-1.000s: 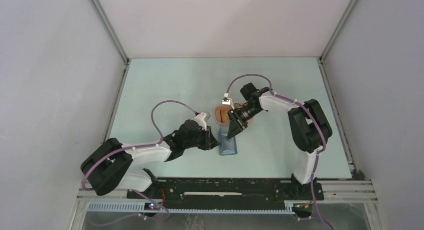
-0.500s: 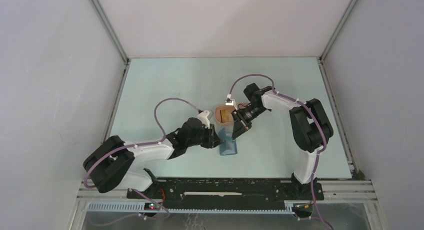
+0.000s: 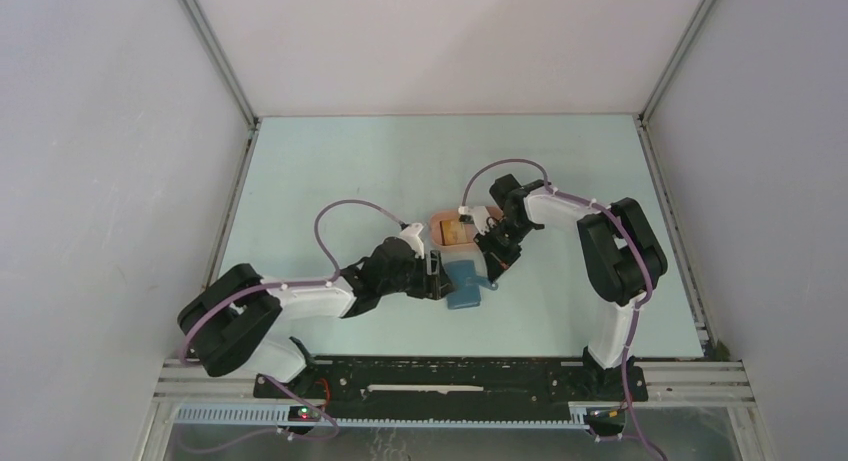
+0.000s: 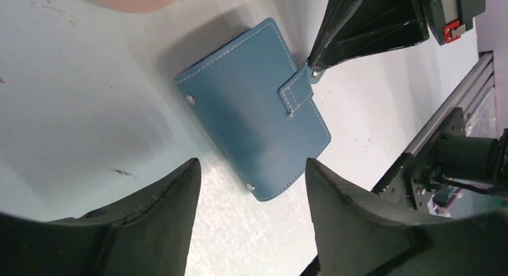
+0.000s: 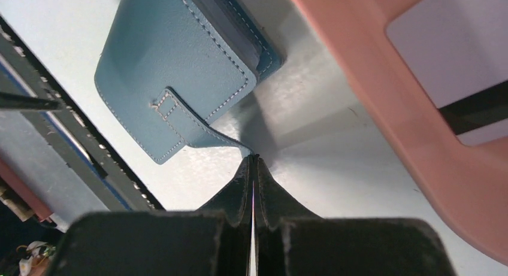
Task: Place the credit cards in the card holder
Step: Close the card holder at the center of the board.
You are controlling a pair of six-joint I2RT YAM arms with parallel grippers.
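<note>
The card holder (image 3: 466,285) is a steel-blue wallet lying flat and folded shut on the table. It also shows in the left wrist view (image 4: 251,108) and the right wrist view (image 5: 174,54). Its strap (image 5: 203,132) sticks out from the right edge. My right gripper (image 5: 253,159) is shut on the strap's tip, low at the wallet's right side (image 3: 494,271). My left gripper (image 4: 251,165) is open and empty, its fingers straddling the wallet's near-left corner without touching it (image 3: 437,277). A credit card is visible in the tray.
A peach-pink tray (image 3: 441,222) sits just behind the wallet, touching or nearly touching it. In the right wrist view the tray (image 5: 383,66) holds a pale card with a dark stripe (image 5: 473,108). The metal rail of the table's front edge (image 4: 455,108) is near.
The left arm slid right toward the wallet. The right gripper dropped from above the wallet to its right side. The wallet now lies flat, turned slightly.
</note>
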